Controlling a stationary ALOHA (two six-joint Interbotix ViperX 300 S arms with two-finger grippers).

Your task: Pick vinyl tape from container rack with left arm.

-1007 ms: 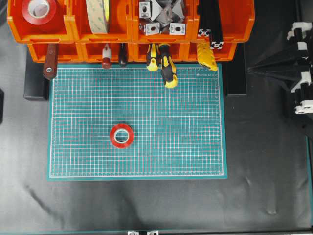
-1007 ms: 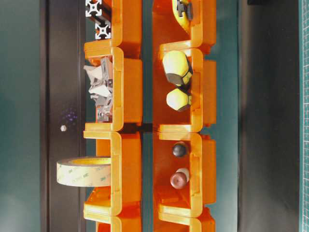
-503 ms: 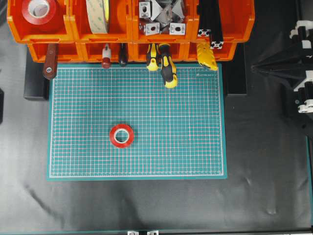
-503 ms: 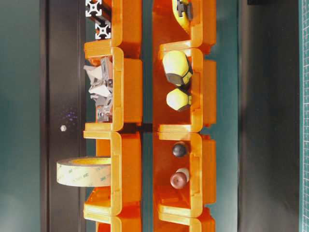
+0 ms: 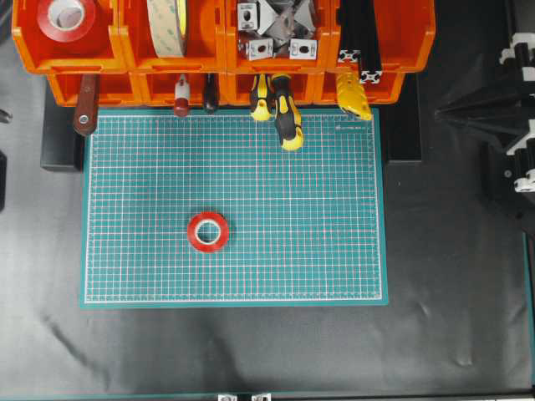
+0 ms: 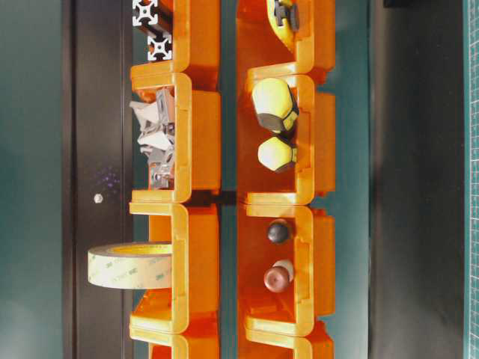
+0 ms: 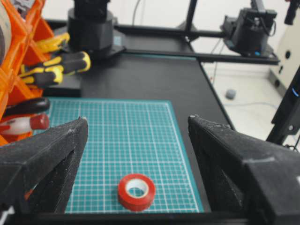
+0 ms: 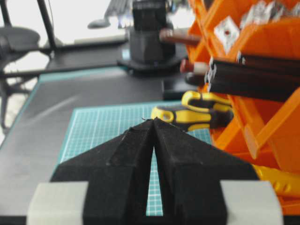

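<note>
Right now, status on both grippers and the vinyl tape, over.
Left gripper open, empty, fingers wide. Right gripper shut, empty. Vinyl tape flat on green mat, out of container rack. Nothing blocking it.

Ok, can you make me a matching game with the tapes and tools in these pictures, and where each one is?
Things:
1. vinyl tape
2. big cream roll
3. yellow-and-black screwdrivers
4. metal brackets

Places:
A. upper bin, standing on edge
B. lying flat on the green mat
C. upper bin, a loose pile
D. lower bin, handles poking out over the mat

Pairs: 1-B, 2-A, 3-D, 4-C
</note>
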